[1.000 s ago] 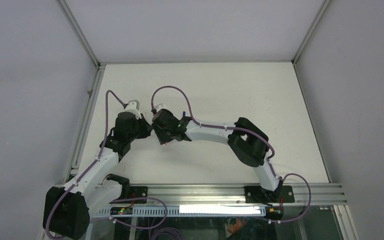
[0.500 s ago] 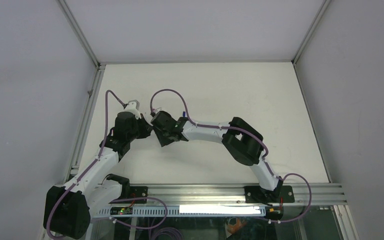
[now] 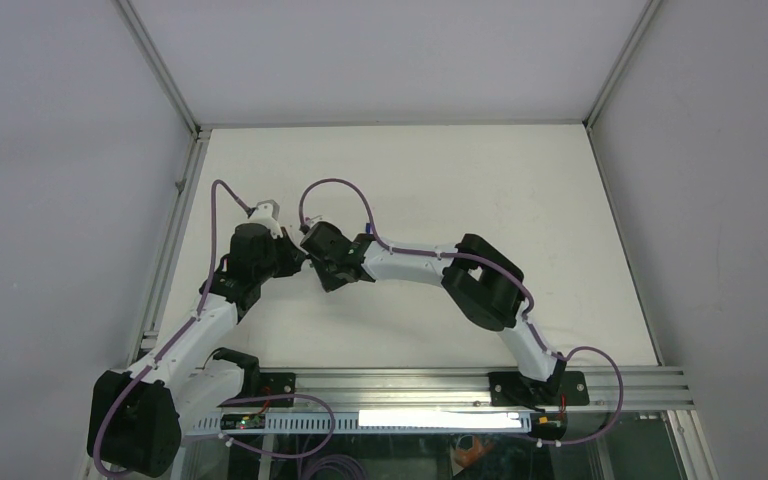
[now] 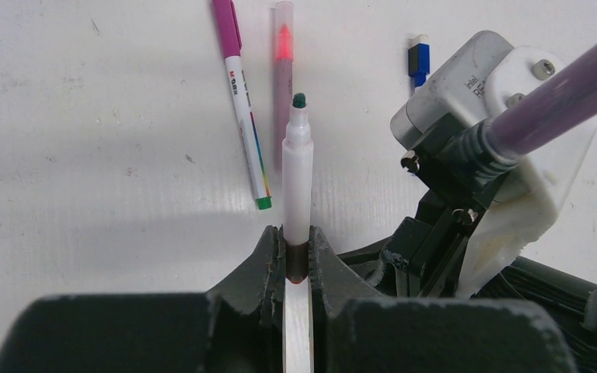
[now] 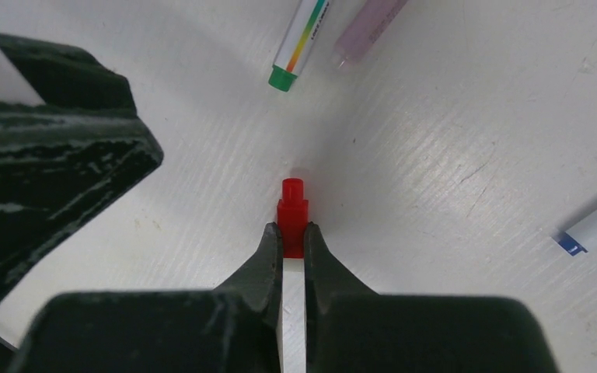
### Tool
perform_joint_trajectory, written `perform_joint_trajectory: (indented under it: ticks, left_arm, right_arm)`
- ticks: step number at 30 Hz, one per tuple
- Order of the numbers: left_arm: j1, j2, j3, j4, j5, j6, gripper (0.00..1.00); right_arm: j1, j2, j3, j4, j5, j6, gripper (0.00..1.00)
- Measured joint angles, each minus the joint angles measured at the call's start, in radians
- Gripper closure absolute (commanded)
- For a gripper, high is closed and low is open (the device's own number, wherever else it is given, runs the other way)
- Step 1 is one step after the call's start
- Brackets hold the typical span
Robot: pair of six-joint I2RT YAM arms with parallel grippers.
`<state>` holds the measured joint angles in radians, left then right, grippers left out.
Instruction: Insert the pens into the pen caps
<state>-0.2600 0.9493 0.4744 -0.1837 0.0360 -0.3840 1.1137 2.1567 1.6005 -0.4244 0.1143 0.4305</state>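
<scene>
My left gripper (image 4: 298,249) is shut on a white pen (image 4: 298,171) whose dark tip points away from it, held well above the table. My right gripper (image 5: 293,233) is shut on a red pen cap (image 5: 292,211), low over the table. In the top view the two grippers, left (image 3: 298,258) and right (image 3: 326,284), meet close together at the table's left middle. A magenta and white pen (image 4: 242,109) with a green end and a pale pink pen (image 4: 283,54) lie side by side beyond the held pen. A blue cap (image 4: 418,59) lies to their right.
The right wrist's grey and white housing (image 4: 482,101) and its purple cable (image 4: 560,93) sit close at the right of the left gripper. A white pen end with a blue mark (image 5: 595,227) lies right of the red cap. The left gripper's black body (image 5: 47,155) fills the right wrist view's left.
The right arm has come down a little, and its gripper has shut on the red cap. In the last half second almost nothing has moved.
</scene>
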Motion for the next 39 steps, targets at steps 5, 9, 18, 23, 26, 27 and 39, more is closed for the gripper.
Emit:
perform_joint_trajectory:
  ticks: [5, 9, 18, 23, 26, 27, 39]
  left_arm:
    - [0.000, 0.000, 0.000, 0.001, 0.000, 0.000, 1.00]
    - [0.000, 0.000, 0.000, 0.004, 0.003, 0.000, 1.00]
    - [0.000, -0.035, -0.025, 0.029, 0.076, 0.003, 1.00]
    - [0.000, -0.053, -0.036, 0.084, 0.161, 0.002, 1.00]
    - [0.000, -0.050, -0.038, 0.123, 0.216, 0.001, 1.00]
    - [0.000, -0.047, -0.038, 0.136, 0.234, 0.000, 1.00]
    - [-0.069, 0.086, -0.029, 0.272, 0.375, -0.023, 1.00]
  right_arm:
    - [0.000, -0.004, -0.008, 0.010, 0.001, -0.016, 1.00]
    - [-0.007, -0.076, -0.132, 0.088, -0.003, -0.050, 1.00]
    - [-0.238, -0.426, -0.499, 0.220, -0.105, -0.153, 1.00]
    - [-0.403, -0.524, -0.531, 0.257, -0.159, -0.268, 1.00]
    - [-0.428, -0.534, -0.531, 0.259, -0.221, -0.386, 1.00]
    - [-0.431, -0.534, -0.531, 0.256, -0.245, -0.420, 1.00]
    - [-0.601, -0.416, -0.438, -0.024, -0.660, -0.903, 1.00]
